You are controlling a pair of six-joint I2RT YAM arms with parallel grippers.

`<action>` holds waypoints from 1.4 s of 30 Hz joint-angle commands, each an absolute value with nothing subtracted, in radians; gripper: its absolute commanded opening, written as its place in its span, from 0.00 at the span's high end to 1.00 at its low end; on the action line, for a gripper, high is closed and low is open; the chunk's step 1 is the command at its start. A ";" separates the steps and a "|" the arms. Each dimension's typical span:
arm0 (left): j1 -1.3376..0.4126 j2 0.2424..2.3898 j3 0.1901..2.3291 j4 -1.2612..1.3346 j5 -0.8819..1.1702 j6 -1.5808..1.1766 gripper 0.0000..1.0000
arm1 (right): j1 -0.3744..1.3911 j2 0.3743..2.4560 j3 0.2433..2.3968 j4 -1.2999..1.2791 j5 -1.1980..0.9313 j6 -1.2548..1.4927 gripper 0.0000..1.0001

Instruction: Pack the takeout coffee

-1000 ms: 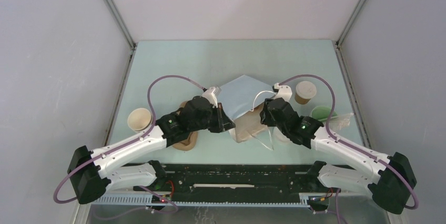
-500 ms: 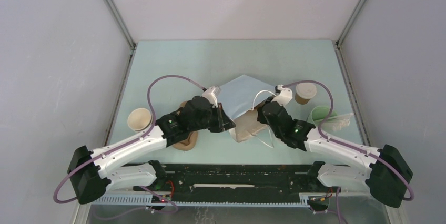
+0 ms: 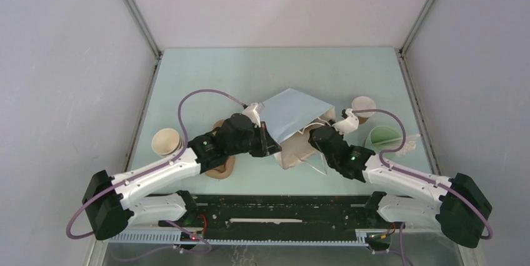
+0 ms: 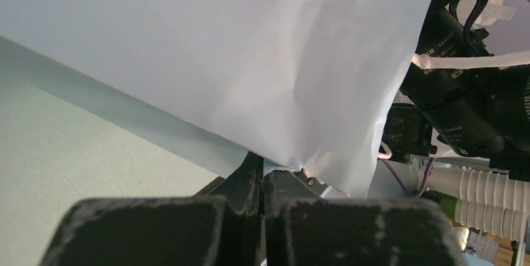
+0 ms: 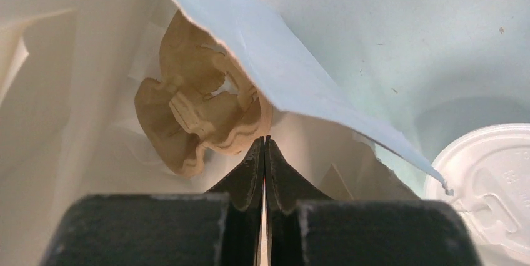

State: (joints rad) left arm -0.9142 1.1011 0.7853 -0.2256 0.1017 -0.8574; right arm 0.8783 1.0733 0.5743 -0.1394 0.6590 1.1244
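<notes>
The right pincer (image 5: 265, 147) has slid inward and is now shut on nothing, its tips inside the paper bag's (image 3: 290, 113) mouth. The left pincer (image 4: 262, 175) is gripping the opposite edge. The takeout coffee (image 3: 363, 105) is standing apart, beyond and right of the right pincer.

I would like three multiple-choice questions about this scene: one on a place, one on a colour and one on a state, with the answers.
1. Where is the moulded carrier that the right wrist view shows?
A. on the bare table
B. inside the paper bag
C. on top of a cup

2. What colour is the bag's outside?
A. pale blue
B. red
C. black

3. How is the right gripper?
A. wide open
B. shut on nothing
C. holding a cup

Answers:
1 B, the bag's white inner walls surround it.
2 A, the top view shows it.
3 B, its fingers meet with no paper between them.
</notes>
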 commanded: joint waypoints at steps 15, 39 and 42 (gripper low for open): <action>-0.918 1.109 0.851 -0.203 0.132 -0.884 1.00 | 0.767 1.392 0.581 0.319 0.631 1.239 0.94; -0.837 1.057 0.959 -0.344 0.029 -0.815 1.00 | 0.844 0.645 0.731 -0.493 0.182 0.417 0.40; -0.833 1.063 0.966 -0.354 0.037 -0.814 1.00 | 0.841 0.702 0.954 -0.686 0.220 0.333 0.37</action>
State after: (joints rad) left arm -0.8421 1.0733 0.9035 -0.3401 0.0460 -0.8379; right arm 0.8394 0.6617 0.7040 -0.4347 0.2596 0.5655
